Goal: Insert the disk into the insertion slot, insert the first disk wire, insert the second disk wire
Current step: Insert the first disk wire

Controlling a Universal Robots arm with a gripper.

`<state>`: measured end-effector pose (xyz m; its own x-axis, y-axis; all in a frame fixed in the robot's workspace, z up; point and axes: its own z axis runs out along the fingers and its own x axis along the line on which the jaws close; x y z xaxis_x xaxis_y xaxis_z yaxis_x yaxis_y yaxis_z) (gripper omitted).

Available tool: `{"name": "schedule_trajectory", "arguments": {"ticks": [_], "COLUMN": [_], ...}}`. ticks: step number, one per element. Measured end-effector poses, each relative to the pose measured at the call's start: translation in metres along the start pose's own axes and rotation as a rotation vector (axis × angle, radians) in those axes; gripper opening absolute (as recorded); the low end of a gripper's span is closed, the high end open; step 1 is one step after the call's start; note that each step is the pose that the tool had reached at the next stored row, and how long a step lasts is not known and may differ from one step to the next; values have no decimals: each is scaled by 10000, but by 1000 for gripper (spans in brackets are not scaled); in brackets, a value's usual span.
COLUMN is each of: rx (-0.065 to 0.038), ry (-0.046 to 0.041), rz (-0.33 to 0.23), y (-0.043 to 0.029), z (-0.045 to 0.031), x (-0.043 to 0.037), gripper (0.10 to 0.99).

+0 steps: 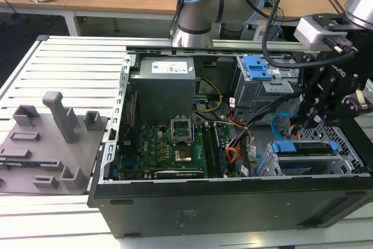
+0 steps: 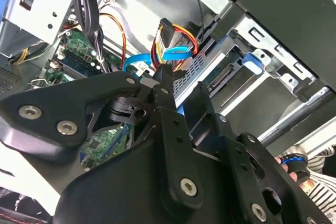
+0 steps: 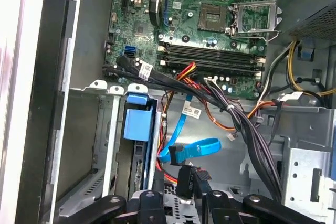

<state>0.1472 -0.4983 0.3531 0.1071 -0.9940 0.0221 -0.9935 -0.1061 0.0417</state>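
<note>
Blue-framed disk (image 1: 306, 147) sits in slot (image 1: 267, 166) already. Fingers (image 3: 149, 205) still part open by black wire plug (image 3: 186, 181) near it. Keep plug square w/ disk port, ease in slow, mind blue cable (image 3: 199, 148).

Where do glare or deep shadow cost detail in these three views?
Exterior view: the near wall of the computer case lies in deep shade, while the slatted table is bright. First wrist view: the table beside the case washes out to white. Second wrist view: the black gripper reads dark against the case's bright sheet metal.
</note>
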Motion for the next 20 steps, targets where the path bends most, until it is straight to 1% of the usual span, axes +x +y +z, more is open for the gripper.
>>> {"name": "schedule_trajectory", "arguments": {"ticks": [4,8,9,10,11,18,20], "rx": [0,-1,0,0,-1,-2,-2], "ry": [0,5,5,5,5,8,7], "rz": [0,0,0,0,0,0,0], "y": [11,12,11,12,12,8,-28], "z": [22,21,22,21,22,22,20], "x": [-7,-7,-7,-7,-7,-7,-3], "gripper": [361,349,220,220,169,169,169]}}
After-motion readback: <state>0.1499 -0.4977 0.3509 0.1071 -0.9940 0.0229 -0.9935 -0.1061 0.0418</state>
